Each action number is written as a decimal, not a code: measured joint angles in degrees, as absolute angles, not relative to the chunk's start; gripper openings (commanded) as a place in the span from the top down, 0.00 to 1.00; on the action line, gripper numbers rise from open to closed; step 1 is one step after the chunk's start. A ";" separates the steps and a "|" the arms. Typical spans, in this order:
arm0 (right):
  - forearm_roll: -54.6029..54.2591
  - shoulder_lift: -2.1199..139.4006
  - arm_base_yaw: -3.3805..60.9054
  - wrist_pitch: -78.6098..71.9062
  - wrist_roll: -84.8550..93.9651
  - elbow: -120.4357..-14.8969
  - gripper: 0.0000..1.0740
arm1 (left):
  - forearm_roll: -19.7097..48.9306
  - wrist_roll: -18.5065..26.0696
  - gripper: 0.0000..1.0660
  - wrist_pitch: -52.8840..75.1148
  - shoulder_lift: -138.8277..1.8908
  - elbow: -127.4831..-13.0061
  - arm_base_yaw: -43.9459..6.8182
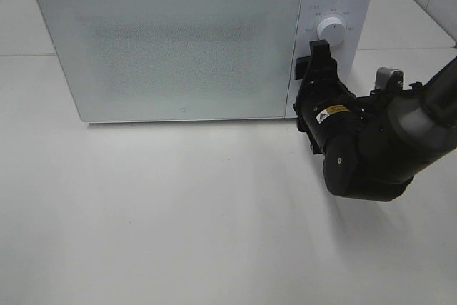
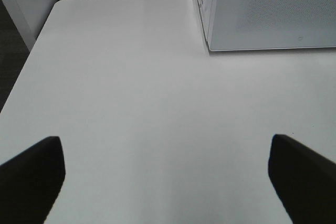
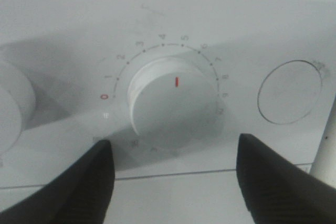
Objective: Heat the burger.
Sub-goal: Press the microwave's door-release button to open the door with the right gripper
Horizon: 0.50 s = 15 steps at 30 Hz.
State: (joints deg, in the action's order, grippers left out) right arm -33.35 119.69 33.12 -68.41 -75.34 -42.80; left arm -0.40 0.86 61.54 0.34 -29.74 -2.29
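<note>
The burger is out of view. The white microwave [image 1: 171, 41] stands at the back of the table with its door shut. My right gripper [image 1: 314, 58] is at the control panel and covers the lower dial in the exterior high view. In the right wrist view the gripper [image 3: 173, 182] is open, with its dark fingers [image 3: 68, 192] apart on either side of the timer dial [image 3: 173, 103] and just short of it. The dial's red mark points between 4 and 5. My left gripper [image 2: 168, 182] is open and empty over bare table.
The upper knob [image 1: 330, 28] shows above my right gripper. A round button [image 3: 290, 92] sits beside the timer dial. The microwave's left front corner shows in the left wrist view [image 2: 210, 45]. The white table [image 1: 178, 212] stretches in front of the microwave.
</note>
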 measured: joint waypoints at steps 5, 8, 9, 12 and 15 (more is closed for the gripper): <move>-31.46 119.23 33.12 -68.41 -74.03 -42.80 0.37 | -0.40 0.86 0.08 61.54 0.34 -29.74 -2.29; -30.37 117.40 33.06 -68.30 -71.16 -42.28 0.37 | -0.40 0.86 0.08 61.54 0.34 -29.74 -2.29; -30.02 115.45 32.89 -67.49 -68.35 -41.77 0.37 | -0.40 0.86 0.08 61.54 0.34 -29.74 -2.29; -29.11 112.70 32.66 -64.92 -64.00 -40.28 0.37 | -0.40 0.86 0.08 61.54 0.34 -29.74 -2.29; -28.53 109.89 32.54 -60.56 -59.13 -38.33 0.37 | -0.40 0.86 0.08 61.54 0.34 -29.74 -2.29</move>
State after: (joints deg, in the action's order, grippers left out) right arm -28.53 109.89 32.54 -60.56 -59.13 -38.33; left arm -0.40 0.86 61.54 0.34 -29.74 -2.29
